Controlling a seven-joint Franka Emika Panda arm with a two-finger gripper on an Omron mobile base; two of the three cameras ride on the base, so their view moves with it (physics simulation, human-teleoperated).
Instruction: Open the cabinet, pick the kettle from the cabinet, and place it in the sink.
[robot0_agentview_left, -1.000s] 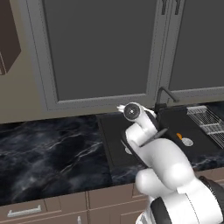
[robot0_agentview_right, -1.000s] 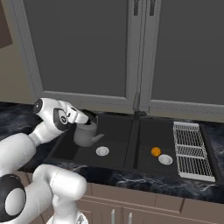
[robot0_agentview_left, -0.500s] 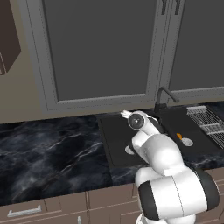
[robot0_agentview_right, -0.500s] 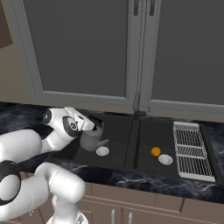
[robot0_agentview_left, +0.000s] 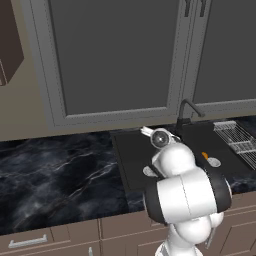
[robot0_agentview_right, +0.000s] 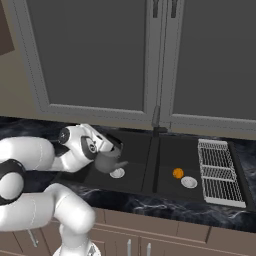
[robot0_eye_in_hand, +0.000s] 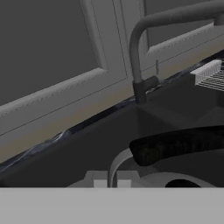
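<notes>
One gripper (robot0_agentview_right: 116, 150) closed on kettle (robot0_agentview_right: 106, 162) over sink (robot0_agentview_right: 137, 145) | hand view: dark kettle handle (robot0_eye_in_hand: 183, 142), faucet (robot0_eye_in_hand: 148, 48)

Kettle (robot0_agentview_right: 106, 162) in sink (robot0_agentview_right: 135, 145) left basin; orange (robot0_agentview_right: 178, 173) in right basin; dish rack (robot0_agentview_right: 218, 171) right of sink.

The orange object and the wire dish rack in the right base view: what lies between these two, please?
In the right base view, a small round silver drain disc lies on the sink floor between the orange object and the dish rack, slightly nearer the camera than the orange.
</notes>
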